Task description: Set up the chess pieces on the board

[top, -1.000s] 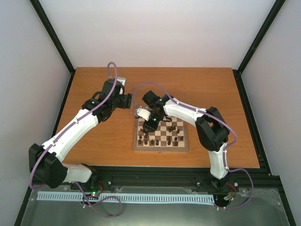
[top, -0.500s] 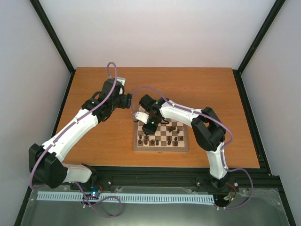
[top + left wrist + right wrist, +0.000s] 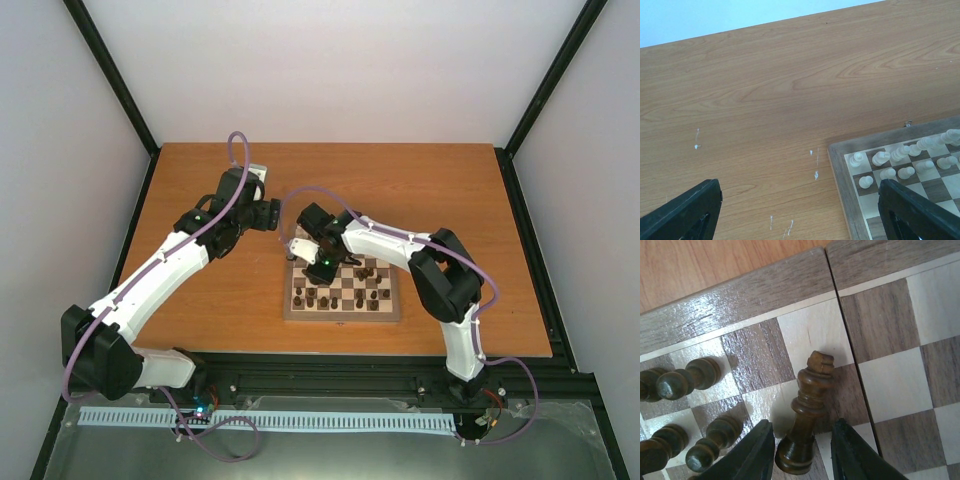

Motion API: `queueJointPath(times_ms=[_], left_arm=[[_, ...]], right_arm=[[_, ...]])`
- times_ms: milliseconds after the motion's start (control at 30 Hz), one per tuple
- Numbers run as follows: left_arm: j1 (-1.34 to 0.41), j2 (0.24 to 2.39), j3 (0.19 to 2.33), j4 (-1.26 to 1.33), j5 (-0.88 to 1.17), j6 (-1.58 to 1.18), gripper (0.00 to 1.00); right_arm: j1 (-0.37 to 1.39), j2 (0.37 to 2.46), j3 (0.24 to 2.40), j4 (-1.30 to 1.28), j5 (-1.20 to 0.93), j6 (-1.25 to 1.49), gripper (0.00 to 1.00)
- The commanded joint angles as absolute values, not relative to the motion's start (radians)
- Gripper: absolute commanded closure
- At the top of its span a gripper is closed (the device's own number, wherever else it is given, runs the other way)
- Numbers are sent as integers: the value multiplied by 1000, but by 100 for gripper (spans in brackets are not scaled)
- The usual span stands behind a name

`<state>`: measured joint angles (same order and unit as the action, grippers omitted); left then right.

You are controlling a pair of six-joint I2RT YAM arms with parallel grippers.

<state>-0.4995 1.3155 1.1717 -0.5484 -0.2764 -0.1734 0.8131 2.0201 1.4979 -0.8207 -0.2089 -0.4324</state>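
The board (image 3: 340,316) lies mid-table with dark pieces (image 3: 312,296) scattered on it. In the right wrist view my right gripper (image 3: 803,456) is open, its fingers (image 3: 756,452) straddling a dark brown king (image 3: 809,405). The king lies on its side on the board (image 3: 765,295), with small gaps on both sides. Dark pawns (image 3: 690,380) stand to its left. My right gripper (image 3: 322,266) is low over the board's far left part. My left gripper (image 3: 800,210) is open and empty above bare table just left of the board (image 3: 839,185). Cream-white pieces (image 3: 890,160) stand in rows there.
The wooden table (image 3: 200,290) is bounded by black frame posts and white walls. A seam (image 3: 850,340) runs across the folding board just right of the king. White scuff marks (image 3: 816,174) dot the table between the left fingers.
My right gripper has moved a little lower over the board's far left part. The left arm has not moved.
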Motion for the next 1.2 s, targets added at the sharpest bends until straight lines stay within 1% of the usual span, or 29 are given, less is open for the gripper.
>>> queueJointPath(times_ms=[0,233,300,400,467,633,700,867,1000,1167], left_arm=[[-499,1311,1218,-561,-278,-186,12],[-499,1313,1217,-561,-280,-186,12],[-499,1313,1218,-561,-280,-187,12],[-498,1314,1218,-560,-281,-190,12],[-499,1314,1218,-561,-279,-191,12],[-499,1313,1218,-561,-279,-192,12],[-499,1313,1218,-562,-278,-193,12],[-499,1312,1216,-557,-258,-212,13],[-499,1317,1213,-535,-132,-249,17],[-497,1347,1229,-493,207,-349,28]], right_arm=[[819,2008,1467,-820,-163,-441,70],[819,1995,1440,-800,-130,-452,80],[820,1985,1424,-790,-104,-455,80],[821,1977,1395,-771,-56,-462,77],[821,1980,1384,-766,-49,-470,77],[821,1964,1373,-748,-51,-472,86],[817,1938,1370,-746,-65,-475,90],[738,1839,1386,-779,-218,-461,91],[635,1738,1386,-797,-370,-448,91],[513,1623,1350,-798,-520,-422,91]])
